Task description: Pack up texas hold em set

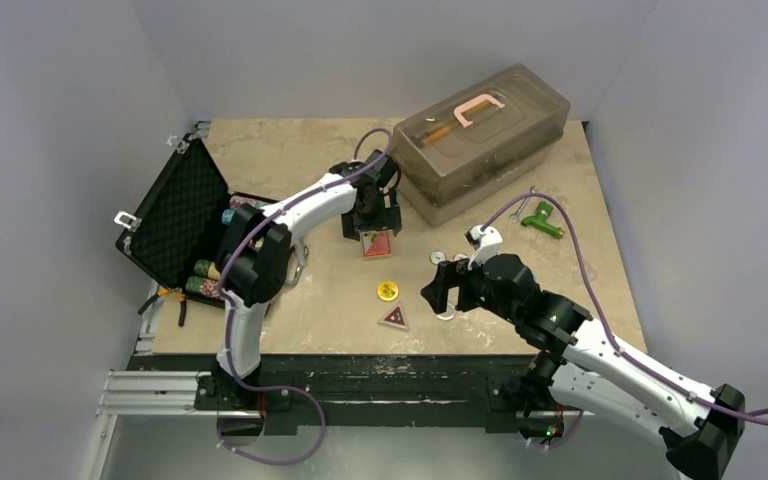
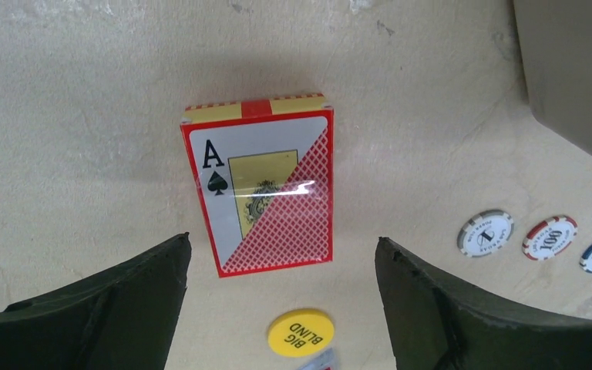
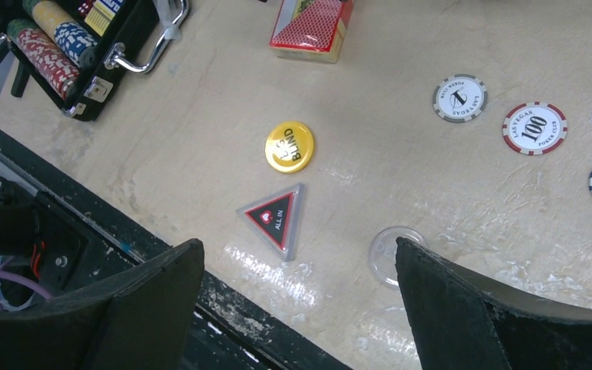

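Note:
The black briefcase (image 1: pixel 175 215) lies open at the table's left, foam lid up and rows of chips (image 3: pixel 46 46) in its tray. The red card box (image 2: pixel 260 193) lies flat on the table. My left gripper (image 2: pixel 283 243) hangs over the box's far end, open, touching nothing. Nearer the front lie a yellow BIG BLIND disc (image 3: pixel 290 146) and a triangular ALL IN token (image 3: pixel 276 218). My right gripper (image 3: pixel 299 245) is open above the table's front half, just beside the token, with a clear disc (image 3: pixel 389 253) by its right finger. Three loose chips (image 3: pixel 535 128) lie to the right.
A large translucent grey tub (image 1: pixel 482 140) with a pink handle (image 1: pixel 478 108) on its lid stands at the back right, close behind the left gripper. A green-handled tool (image 1: pixel 542 222) lies at the right. Pliers (image 1: pixel 175 300) lie by the briefcase's front corner.

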Tool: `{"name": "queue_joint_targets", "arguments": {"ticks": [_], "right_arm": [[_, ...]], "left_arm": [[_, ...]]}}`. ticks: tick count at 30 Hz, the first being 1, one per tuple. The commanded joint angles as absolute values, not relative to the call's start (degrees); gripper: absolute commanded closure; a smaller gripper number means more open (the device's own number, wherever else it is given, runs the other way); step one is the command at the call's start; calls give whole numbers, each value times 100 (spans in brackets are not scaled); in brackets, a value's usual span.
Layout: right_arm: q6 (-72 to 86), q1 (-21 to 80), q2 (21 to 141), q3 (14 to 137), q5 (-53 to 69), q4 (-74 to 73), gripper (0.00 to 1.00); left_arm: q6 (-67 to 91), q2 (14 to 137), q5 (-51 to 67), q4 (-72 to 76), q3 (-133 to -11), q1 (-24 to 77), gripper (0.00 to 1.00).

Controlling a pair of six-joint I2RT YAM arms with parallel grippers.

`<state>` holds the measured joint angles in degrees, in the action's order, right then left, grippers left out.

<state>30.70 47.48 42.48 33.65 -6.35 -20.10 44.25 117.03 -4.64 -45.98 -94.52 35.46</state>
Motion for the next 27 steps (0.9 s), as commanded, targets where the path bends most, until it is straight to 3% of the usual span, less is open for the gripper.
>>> {"name": "queue_joint_targets", "arguments": {"ticks": [1,8,15,27], "right_arm": [[3006,4733,4079,3416,-867,-2093,7],[2997,4729,4093,3391,-908,-2044,7],[2971,4729,4136,3382,-913,-2020,7],[2918,4729,4224,3436,-1001,-2016,5]], "left_arm": [[4512,12006,-679,-5089,-9975,3577,14],[4505,12486,-660,-5536,-10509,3603,13],[4489,12679,-831,-5657,-10703,3621,24],[4218,13022,-938,-5885,-11114,3621,28]]}}
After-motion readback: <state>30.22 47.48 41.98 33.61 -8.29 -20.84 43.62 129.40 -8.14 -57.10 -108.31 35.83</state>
